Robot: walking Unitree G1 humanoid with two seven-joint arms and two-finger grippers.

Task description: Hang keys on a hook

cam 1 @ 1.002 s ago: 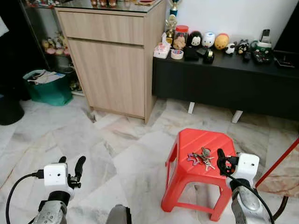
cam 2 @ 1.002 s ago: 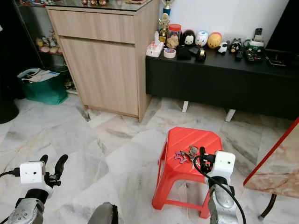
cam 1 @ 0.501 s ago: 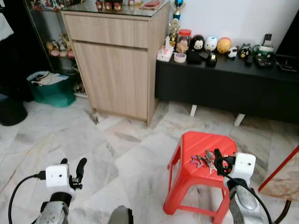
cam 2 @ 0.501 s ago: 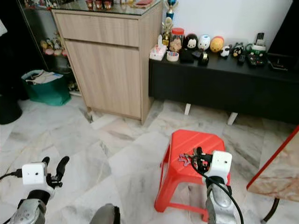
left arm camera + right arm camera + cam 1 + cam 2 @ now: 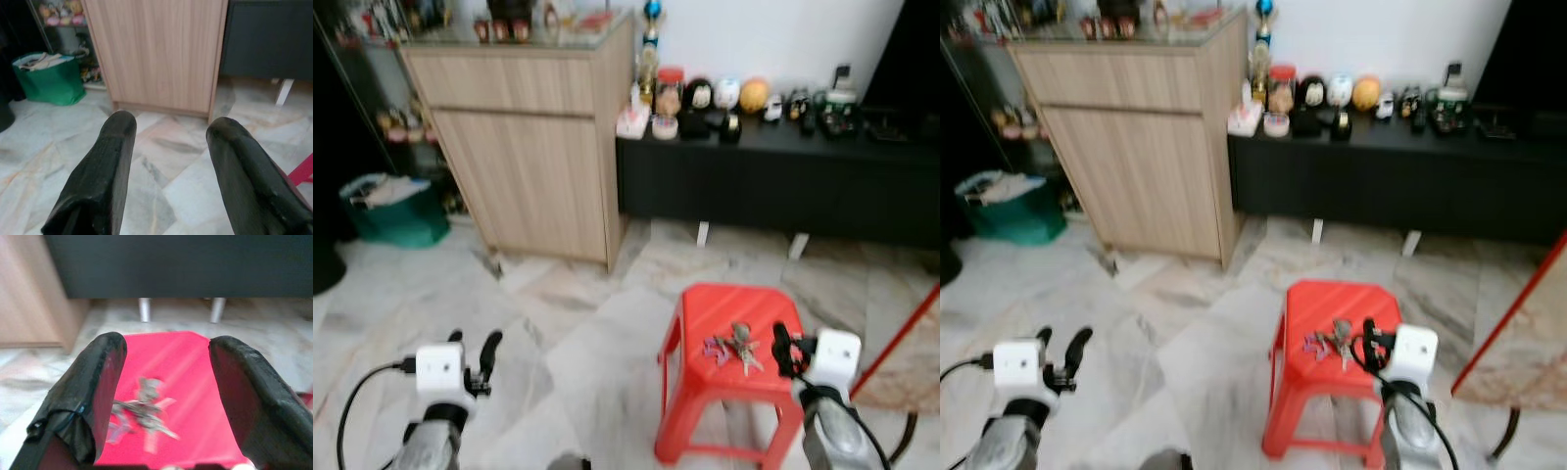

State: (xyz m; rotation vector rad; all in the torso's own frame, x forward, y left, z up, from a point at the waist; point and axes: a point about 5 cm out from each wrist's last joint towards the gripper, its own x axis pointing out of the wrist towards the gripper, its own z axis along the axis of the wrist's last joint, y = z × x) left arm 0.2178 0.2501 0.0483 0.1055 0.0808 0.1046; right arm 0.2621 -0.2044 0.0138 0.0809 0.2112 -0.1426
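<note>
A bunch of keys (image 5: pixel 732 347) lies on top of a red plastic stool (image 5: pixel 700 387) standing on the marble floor. My right gripper (image 5: pixel 781 350) hovers just right of the keys, close above the stool's right edge, open with nothing in it. In the right wrist view the keys (image 5: pixel 142 413) lie on the red stool top (image 5: pixel 186 382) between the two black fingers (image 5: pixel 93 391). My left gripper (image 5: pixel 473 354) hangs low at the left over the floor, open and empty, its fingers (image 5: pixel 105 171) spread in the left wrist view.
A wooden cabinet (image 5: pixel 529 147) stands ahead on the left. Beside it runs a long black low bench (image 5: pixel 773 181) with jars, toys and small items on top. A green bag (image 5: pixel 396 211) sits at far left. A red-edged object (image 5: pixel 901 343) leans at the right.
The whole picture has shifted and blurred, so the camera has moved. My right gripper stays just right of the keys on the stool; the left arm has moved a little sideways.
</note>
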